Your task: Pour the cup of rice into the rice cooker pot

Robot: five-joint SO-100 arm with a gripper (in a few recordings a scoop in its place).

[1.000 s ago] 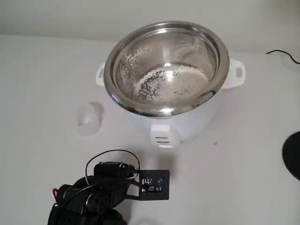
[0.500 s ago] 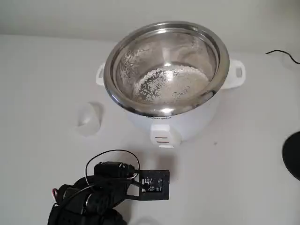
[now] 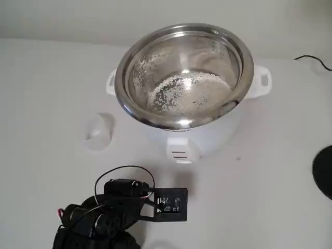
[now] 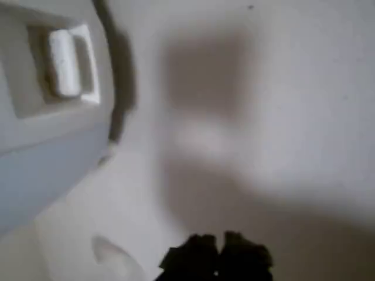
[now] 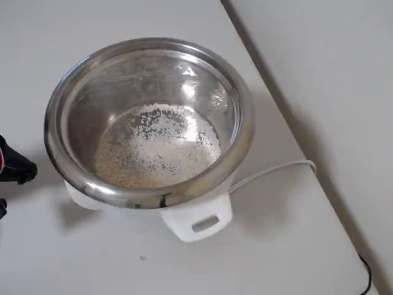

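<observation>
In the fixed view, the cup lies on its side on the white table, to the left of the cooker and apart from it. It looks empty. Below it, at the bottom edge, the black arm is folded low over the table, well apart from the cup and holding nothing.

The gripper shows in the wrist view as a dark blurred shape at the bottom edge, hanging over the bare table. I cannot tell if its jaws are spread or pressed together.

In the middle of the fixed view stands the rice cooker pot, shiny steel, sitting in the white cooker body. The rice lies in a thin layer on the bottom of the pot, with some grains stuck on the inner wall.

In the overhead view, a white cable runs from the cooker to the right, across the table.
</observation>
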